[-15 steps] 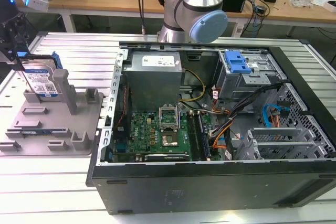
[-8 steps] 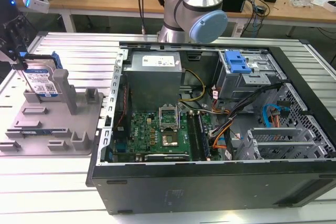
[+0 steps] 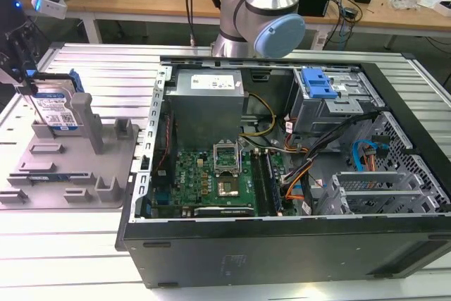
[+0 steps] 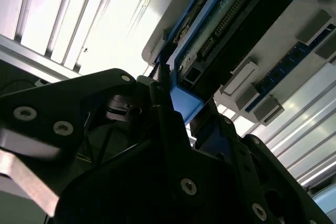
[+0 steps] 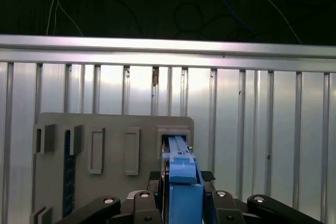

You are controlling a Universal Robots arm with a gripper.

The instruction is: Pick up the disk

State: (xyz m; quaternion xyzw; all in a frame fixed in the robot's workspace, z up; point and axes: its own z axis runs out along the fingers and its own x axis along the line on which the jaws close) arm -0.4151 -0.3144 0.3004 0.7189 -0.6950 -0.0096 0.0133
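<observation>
1. Exterior view: a slatted aluminium table point(image 3: 84, 68) carries everything. An open computer case point(image 3: 282, 244) takes up its middle and the side on the exterior view's right.
2. A grey plastic fixture point(image 3: 77, 174) with upright posts lies flat beside the case, toward the table's edge on the exterior view's left.
3. The disk point(image 3: 55, 111) stands on edge at the fixture's far corner, label facing the exterior camera. It is a bare hard drive, judged rigid, fairly dense for its size and sensitive to shock. Its metal faces look slippery. The blue rails point(image 4: 185, 102) along its edges are judged the soundest place to take hold.
4. The gripper point(image 5: 181, 177) sits directly over the disk's upper edge. In the first wrist view its fingers point(image 5: 208, 176) flank the blue rail on both sides with no visible gap, so it appears to be pinching the disk.
5. The disk's lower edge has not cleared the fixture.
</observation>
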